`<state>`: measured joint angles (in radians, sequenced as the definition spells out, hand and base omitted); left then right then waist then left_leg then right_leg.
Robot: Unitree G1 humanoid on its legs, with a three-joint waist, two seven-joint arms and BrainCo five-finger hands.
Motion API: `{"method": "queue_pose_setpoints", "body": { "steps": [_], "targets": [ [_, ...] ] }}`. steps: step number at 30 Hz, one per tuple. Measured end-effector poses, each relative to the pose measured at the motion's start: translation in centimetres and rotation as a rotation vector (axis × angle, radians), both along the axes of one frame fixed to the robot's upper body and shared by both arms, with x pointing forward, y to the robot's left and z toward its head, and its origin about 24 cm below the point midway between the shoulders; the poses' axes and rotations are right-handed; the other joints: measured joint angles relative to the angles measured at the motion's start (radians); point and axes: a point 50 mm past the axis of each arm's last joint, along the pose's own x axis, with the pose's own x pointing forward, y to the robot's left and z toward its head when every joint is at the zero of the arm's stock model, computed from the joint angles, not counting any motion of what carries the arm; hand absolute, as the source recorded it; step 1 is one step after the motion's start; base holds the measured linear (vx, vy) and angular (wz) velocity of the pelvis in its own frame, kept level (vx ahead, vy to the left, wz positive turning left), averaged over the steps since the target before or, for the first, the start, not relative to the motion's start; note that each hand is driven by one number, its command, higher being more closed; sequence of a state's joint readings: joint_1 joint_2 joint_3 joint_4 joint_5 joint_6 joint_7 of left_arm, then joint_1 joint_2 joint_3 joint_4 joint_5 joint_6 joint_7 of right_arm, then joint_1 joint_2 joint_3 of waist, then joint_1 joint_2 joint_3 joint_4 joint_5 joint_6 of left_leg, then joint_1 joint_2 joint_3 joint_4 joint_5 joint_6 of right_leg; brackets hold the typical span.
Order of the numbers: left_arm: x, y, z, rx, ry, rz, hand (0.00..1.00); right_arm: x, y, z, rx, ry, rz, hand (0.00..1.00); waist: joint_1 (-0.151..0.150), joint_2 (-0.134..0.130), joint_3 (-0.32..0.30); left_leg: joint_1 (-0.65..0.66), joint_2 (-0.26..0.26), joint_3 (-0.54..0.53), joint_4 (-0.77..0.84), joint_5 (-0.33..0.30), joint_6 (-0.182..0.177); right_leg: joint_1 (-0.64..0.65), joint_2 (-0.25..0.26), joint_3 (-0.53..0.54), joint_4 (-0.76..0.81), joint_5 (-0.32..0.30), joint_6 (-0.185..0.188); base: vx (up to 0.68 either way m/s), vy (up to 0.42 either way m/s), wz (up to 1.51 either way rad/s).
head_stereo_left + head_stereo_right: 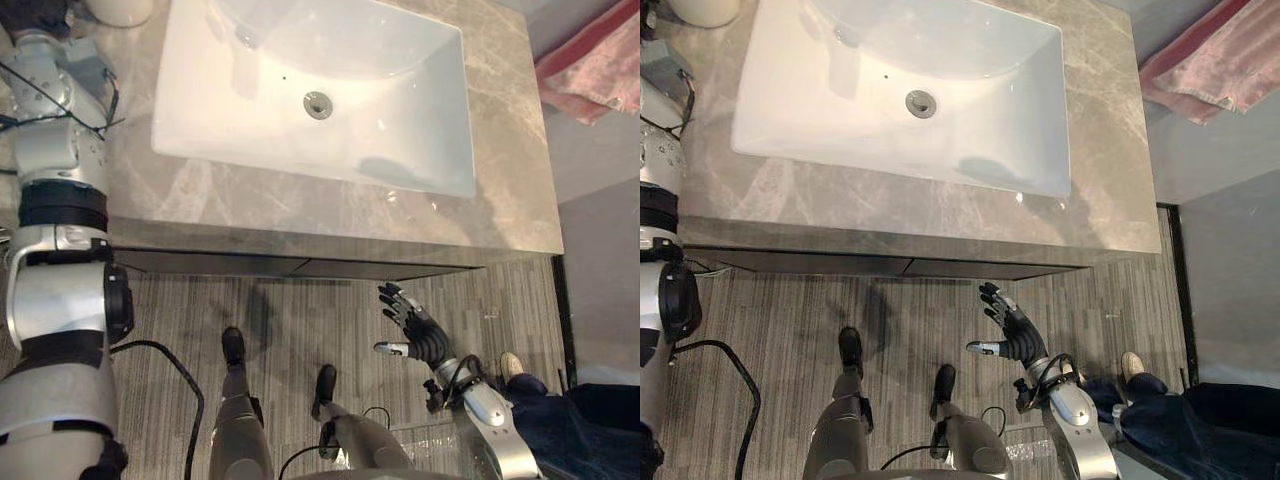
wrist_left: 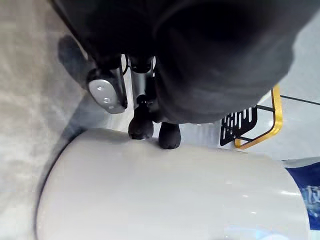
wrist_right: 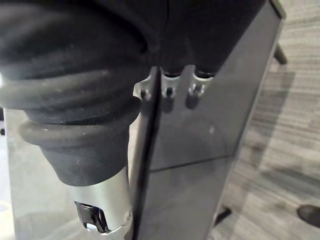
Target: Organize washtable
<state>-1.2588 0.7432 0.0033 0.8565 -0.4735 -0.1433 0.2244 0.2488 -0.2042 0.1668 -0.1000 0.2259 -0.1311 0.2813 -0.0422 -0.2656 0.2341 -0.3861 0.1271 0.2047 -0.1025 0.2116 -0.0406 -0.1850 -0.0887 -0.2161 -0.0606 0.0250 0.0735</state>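
Right robot hand point(image 1: 418, 335) hangs released, fingers spread, below the front of one marble desk point(image 1: 300, 205). One white basin point(image 1: 200, 135) sits on it. Left robot hand point(image 2: 210, 60) touches one glossy white cup point(image 2: 170, 195) at the desk's far-left corner; I cannot tell whether it is grasping.

Both head views look straight down, sharing the white rectangular ceramic basin point(image 1: 400, 130) in the upper frame. The left wrist view sits tight against a white rounded container point(image 2: 165, 190); the right closely faces a dark glossy cabinet front point(image 3: 200, 150).
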Motion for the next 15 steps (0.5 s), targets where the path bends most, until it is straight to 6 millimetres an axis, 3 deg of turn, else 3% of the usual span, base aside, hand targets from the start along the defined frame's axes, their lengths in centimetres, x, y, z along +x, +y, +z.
{"method": "queue_pose_setpoints", "body": {
  "steps": [9,15],
  "targets": [
    [-0.3,0.6,0.6,-0.012,-0.015,0.014,1.0,0.0,0.0,0.2,0.009,-0.011,0.0,0.0,-0.008,-0.001,0.001,-0.004,-0.004,0.007,0.006,0.003,0.004,-0.003,0.0,0.002,-0.01,0.007,0.001,0.0,0.006,-0.03],
    [0.0,0.8,-0.8,-0.027,0.013,0.013,1.0,0.0,0.0,0.2,0.012,-0.017,0.003,0.0,-0.011,0.004,0.005,0.02,-0.005,0.0,0.006,0.003,0.004,0.027,-0.002,-0.006,-0.014,0.007,0.001,-0.01,0.014,0.04]
  ]
}}
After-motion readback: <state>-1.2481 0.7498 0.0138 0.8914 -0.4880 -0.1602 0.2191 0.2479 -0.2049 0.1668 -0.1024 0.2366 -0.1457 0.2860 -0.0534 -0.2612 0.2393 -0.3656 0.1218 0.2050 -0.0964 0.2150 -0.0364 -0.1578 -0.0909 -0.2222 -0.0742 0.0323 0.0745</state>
